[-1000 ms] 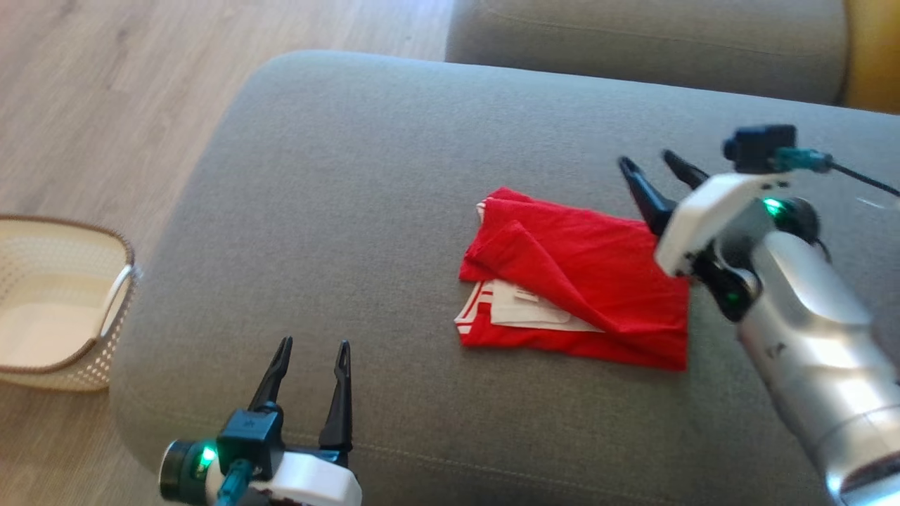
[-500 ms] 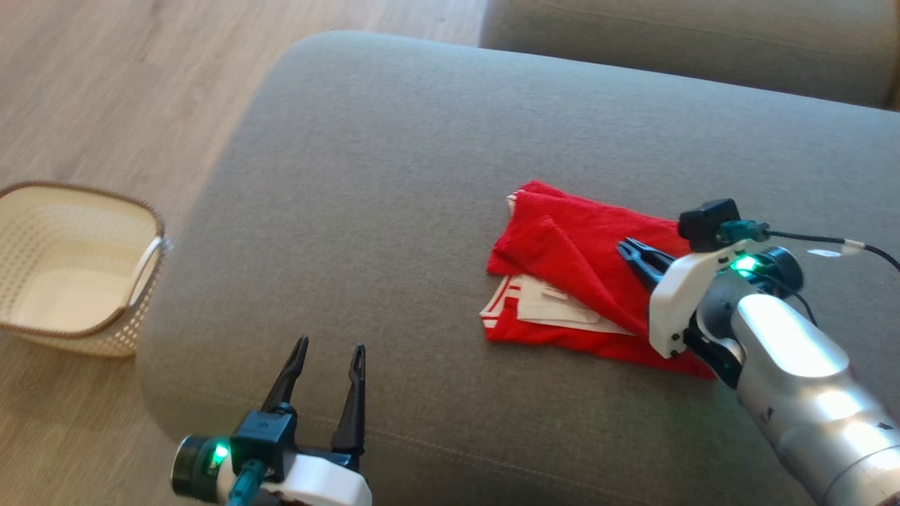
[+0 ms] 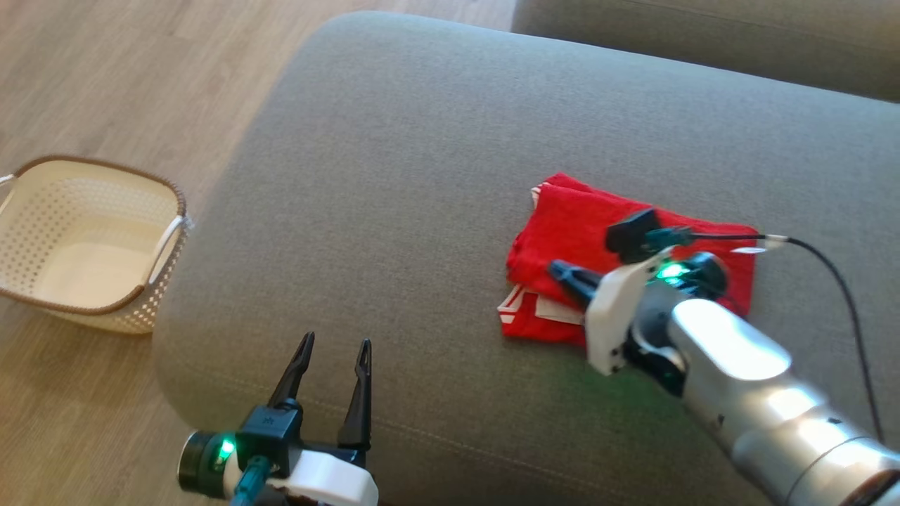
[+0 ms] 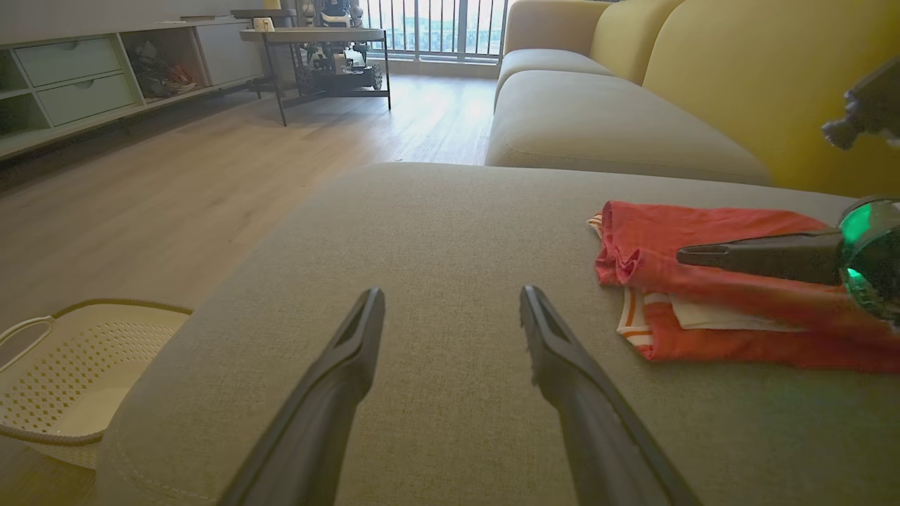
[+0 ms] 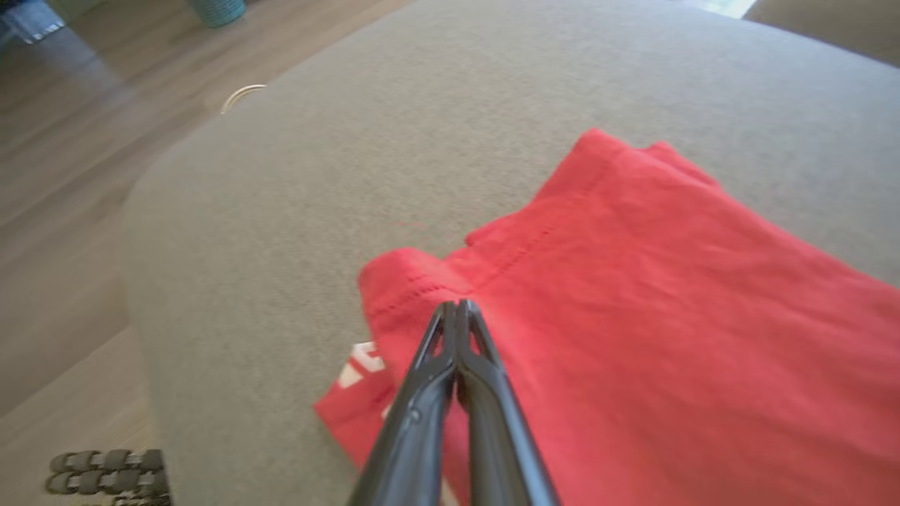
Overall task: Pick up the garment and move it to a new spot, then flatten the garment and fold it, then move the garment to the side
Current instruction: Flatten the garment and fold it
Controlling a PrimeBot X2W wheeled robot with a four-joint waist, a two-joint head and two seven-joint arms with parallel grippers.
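**A:** How does the cloth look?

**B:** The red folded cotton garment (image 3: 562, 225) lies on the right half of the broad grey fabric sofa cushion (image 3: 394, 183). It makes a rough rectangle, with the top layer folded across at a slant. White print and a red-and-white striped edge peek out at the corner nearest the cushion's front. The right wrist view shows a stitched hem along the top fold.

**A:** And the jaws?

**B:** The right jaws are pressed together with no cloth seen between them. They lie low over the garment and point toward the cushion's left end. Whether they touch the cloth I cannot tell. The left jaws stand fairly wide and empty above the cushion's front edge, well apart from the garment.

**A:** What differs from a second ago?

**B:** Then the right jaws were spread and sat past the garment's far right corner. Half a second ago they were over its right part, and now they are shut and further across. The camera has turned, so the whole scene has slid. The garment's top layer has shifted a little, and the left jaws keep their spread.

**A:** Anything else about?

**B:** A cream perforated plastic basket with a brown rim (image 3: 49, 218) sits on the pale wooden floor (image 3: 105, 70) off the cushion's left end
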